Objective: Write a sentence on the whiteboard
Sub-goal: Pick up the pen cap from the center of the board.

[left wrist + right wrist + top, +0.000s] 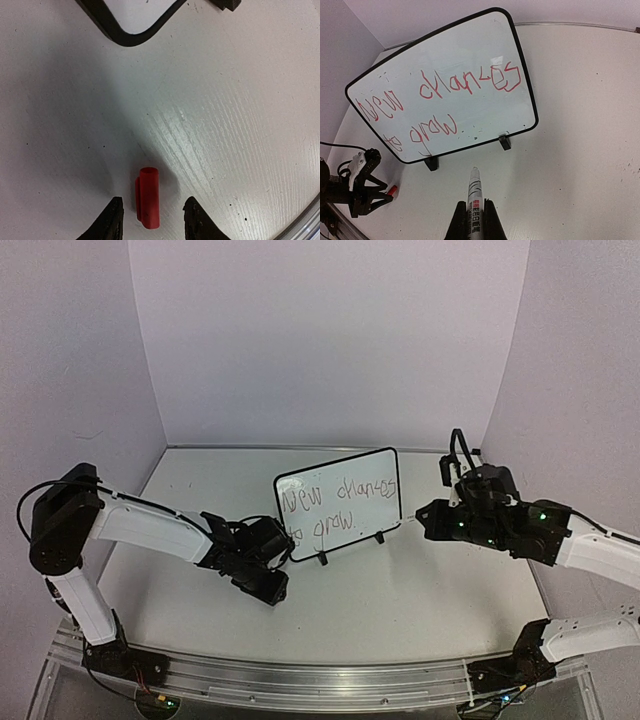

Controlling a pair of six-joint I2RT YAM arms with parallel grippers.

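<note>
The whiteboard (338, 502) stands upright on two black feet at mid-table. The sentence (335, 508) is on it in two lines; in the right wrist view the sentence (440, 97) reads "new chances to grow" in red strokes. My right gripper (474, 204) is shut on the uncapped marker (474, 192), whose tip points at the table just short of the whiteboard (470, 55). My left gripper (153, 202) is open, low over the table, with a red marker cap (148, 197) lying between its fingers, untouched. A corner of the board's frame (125, 37) shows ahead of it.
My left gripper (262, 578) sits front-left of the board and my right gripper (428, 518) at its right end. Purple walls close in the table on three sides. A metal rail (320, 680) runs along the near edge. The red cap (392, 190) also shows by the left gripper (362, 192).
</note>
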